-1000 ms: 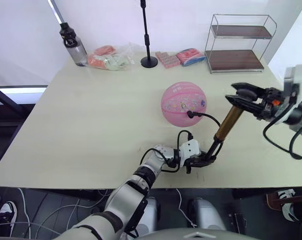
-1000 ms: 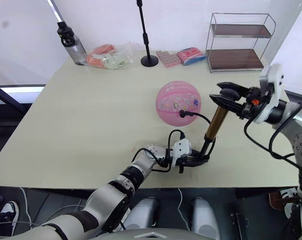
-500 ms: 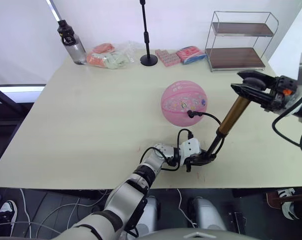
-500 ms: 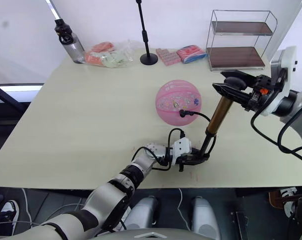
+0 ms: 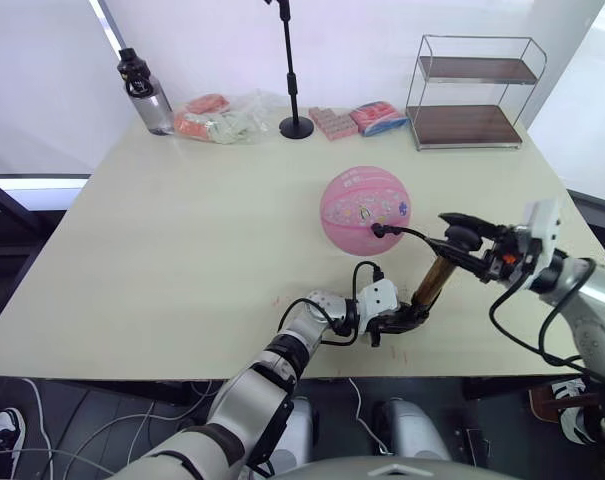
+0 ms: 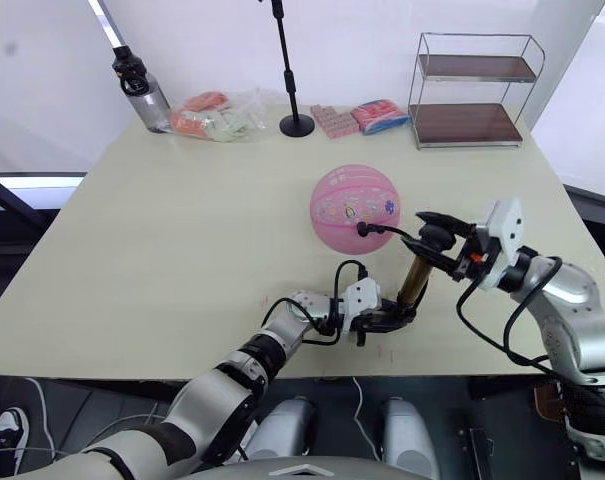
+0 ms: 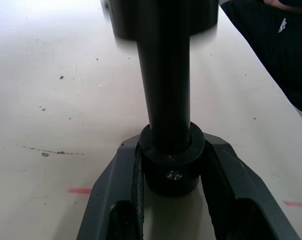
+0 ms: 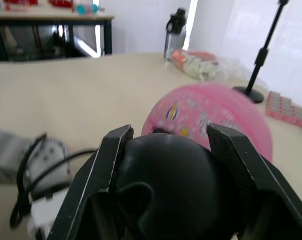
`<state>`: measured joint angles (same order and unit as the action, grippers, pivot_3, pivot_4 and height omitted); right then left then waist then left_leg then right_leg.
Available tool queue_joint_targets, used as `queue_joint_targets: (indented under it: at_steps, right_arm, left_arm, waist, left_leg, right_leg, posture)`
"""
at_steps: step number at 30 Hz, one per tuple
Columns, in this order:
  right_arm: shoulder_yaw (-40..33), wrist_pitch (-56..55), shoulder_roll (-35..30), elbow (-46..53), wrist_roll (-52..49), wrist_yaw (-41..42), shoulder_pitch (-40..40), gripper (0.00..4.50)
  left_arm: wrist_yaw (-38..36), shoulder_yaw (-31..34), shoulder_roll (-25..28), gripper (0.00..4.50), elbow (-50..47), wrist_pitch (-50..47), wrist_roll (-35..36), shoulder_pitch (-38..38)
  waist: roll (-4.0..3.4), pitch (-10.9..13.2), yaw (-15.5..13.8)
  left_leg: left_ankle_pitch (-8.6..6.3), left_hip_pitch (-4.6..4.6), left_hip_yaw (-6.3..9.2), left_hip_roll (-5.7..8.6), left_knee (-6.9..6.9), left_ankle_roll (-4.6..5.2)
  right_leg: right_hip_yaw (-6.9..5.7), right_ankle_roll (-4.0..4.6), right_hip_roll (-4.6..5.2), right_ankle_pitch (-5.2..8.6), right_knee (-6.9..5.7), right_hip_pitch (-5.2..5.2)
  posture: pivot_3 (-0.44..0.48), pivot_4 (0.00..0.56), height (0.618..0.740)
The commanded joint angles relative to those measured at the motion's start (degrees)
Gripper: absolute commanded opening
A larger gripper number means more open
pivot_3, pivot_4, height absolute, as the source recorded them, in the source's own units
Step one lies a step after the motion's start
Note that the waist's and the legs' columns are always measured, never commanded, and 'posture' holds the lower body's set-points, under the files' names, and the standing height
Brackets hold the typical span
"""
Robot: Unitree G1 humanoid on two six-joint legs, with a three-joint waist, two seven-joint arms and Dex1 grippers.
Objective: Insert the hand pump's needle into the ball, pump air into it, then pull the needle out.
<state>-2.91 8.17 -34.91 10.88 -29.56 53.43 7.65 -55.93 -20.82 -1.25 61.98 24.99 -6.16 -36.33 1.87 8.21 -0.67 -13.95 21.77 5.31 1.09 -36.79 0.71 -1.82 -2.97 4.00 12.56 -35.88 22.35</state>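
The pink ball rests on the table right of centre. The hand pump stands tilted near the front edge, with a short stretch of bronze barrel showing. My left gripper is shut on its black lower end. My right gripper is shut on the black handle at the top. The thin black hose arcs from the pump to a black fitting pressed against the ball's front. The needle pin itself is hidden there.
Along the table's far edge stand a water bottle, a clear bag of packets, a black stand pole, pink packets and a wire shelf. The front table edge runs just below my left gripper.
My right gripper has pushed the handle down and inward, so the barrel shows shorter than before. The left gripper stays clamped on the base. The ball has not moved.
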Motion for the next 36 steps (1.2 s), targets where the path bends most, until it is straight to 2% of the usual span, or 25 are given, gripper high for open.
queue_joint_targets:
  at_steps: [1,5,9,15,21,29,33,36]
  right_arm:
    - [5.39,-2.56,1.13,-9.44,7.81,0.58,-5.01,1.85]
    - [5.48,-7.02,2.42,-11.82,9.23,0.41,-5.12,1.85]
    - [1.11,-6.4,1.21,-5.49,4.04,0.56,-2.51,1.85]
    - [-7.78,2.47,-5.55,2.86,-6.83,0.55,4.66,1.85]
    - [-13.75,10.6,-12.32,4.88,-14.21,0.56,12.3,1.85]
    - [-16.46,15.36,-14.12,4.49,-18.34,-1.45,19.18,1.85]
    - [-16.11,16.32,-13.36,5.12,-18.47,-1.92,20.01,1.85]
    - [-14.76,16.17,-12.94,5.25,-16.85,-1.16,17.69,1.85]
  left_arm:
    - [-0.28,-1.71,2.23,1.1,4.21,-2.76,-3.64,1.98]
    - [-0.29,-1.65,2.23,1.1,4.18,-2.76,-3.78,1.95]
    - [-0.38,-1.63,2.39,1.1,4.3,-2.66,-3.85,1.93]
    - [-0.76,-1.68,2.46,1.1,4.36,-2.57,-3.94,1.95]
    - [-0.84,-1.71,2.39,1.1,4.49,-2.46,-4.07,1.76]
    - [-0.99,-1.67,2.52,1.1,4.44,-2.45,-4.12,1.92]
    - [-1.01,-1.57,2.69,1.1,4.32,-2.44,-4.09,2.04]
    - [-1.02,-1.53,2.76,1.1,4.26,-2.48,-4.1,2.11]
  waist:
    - [0.06,-0.15,0.0]
    - [0.16,-0.37,0.06]
    - [0.13,-0.34,0.06]
    - [-0.71,0.38,-0.04]
    - [-0.69,0.65,-0.05]
    - [-0.63,0.87,-0.01]
    - [-0.6,0.9,-0.01]
    - [-0.6,0.9,0.0]
  left_leg:
    - [0.0,-0.01,0.02,0.0,0.01,0.0]
    - [0.0,-0.15,0.0,-0.02,0.02,0.0]
    - [0.0,-0.15,0.03,-0.24,0.02,-0.01]
    - [0.01,0.16,-0.1,-0.04,-0.02,0.0]
    - [0.01,0.27,-0.13,0.16,-0.03,0.0]
    - [0.01,0.28,-0.2,0.14,-0.05,0.0]
    - [0.01,0.35,-0.17,0.14,-0.05,0.0]
    - [0.01,0.35,-0.18,0.14,-0.05,0.0]
  right_leg:
    - [-0.01,0.0,-0.01,0.0,0.0,-0.01]
    - [0.01,0.02,0.0,0.02,0.01,-0.14]
    - [-0.02,0.22,-0.02,0.13,0.01,-0.16]
    - [0.11,-0.01,0.05,-0.01,0.02,0.13]
    - [0.14,-0.01,0.09,-0.02,0.03,0.23]
    - [0.19,-0.03,0.1,-0.03,0.03,0.28]
    - [0.17,-0.02,0.08,-0.03,0.03,0.34]
    - [0.18,-0.02,0.09,-0.03,0.03,0.35]
  posture:
    - [0.0,0.15,0.74]
    - [0.0,0.15,0.74]
    - [0.0,0.15,0.74]
    - [0.0,0.15,0.74]
    - [0.0,0.15,0.74]
    - [0.0,0.15,0.74]
    - [0.0,0.15,0.74]
    - [0.0,0.15,0.74]
